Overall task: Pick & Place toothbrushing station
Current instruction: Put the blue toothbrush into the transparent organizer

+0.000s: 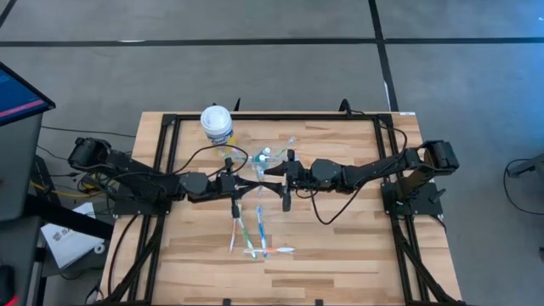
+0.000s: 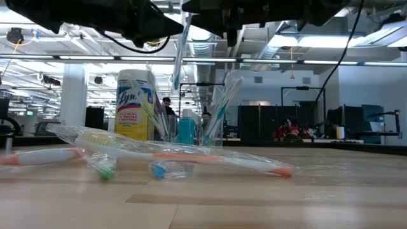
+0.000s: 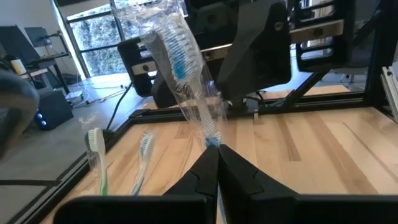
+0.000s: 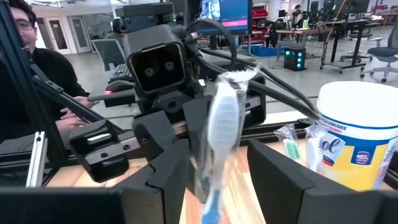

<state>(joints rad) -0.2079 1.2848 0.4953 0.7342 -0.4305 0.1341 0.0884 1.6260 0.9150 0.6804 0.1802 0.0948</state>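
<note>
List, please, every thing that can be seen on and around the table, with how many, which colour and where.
table: one, light wood, under both arms
canister: one, yellow with white lid, far edge of the table, on the left arm's side
cup: one, clear, middle of the table
toothbrushes in cup: several, white, green and blue, leaning out
tubes: two, blue, apparently inside the cup
loose toothbrushes: several, wrapped, lying on the near half of the table
held toothbrush: one, white with blue bristles, wrapped, raised above the table
person: one, dark clothes, beyond the table
left gripper: shut on the held toothbrush
right gripper: open, fingers either side of that toothbrush
</note>
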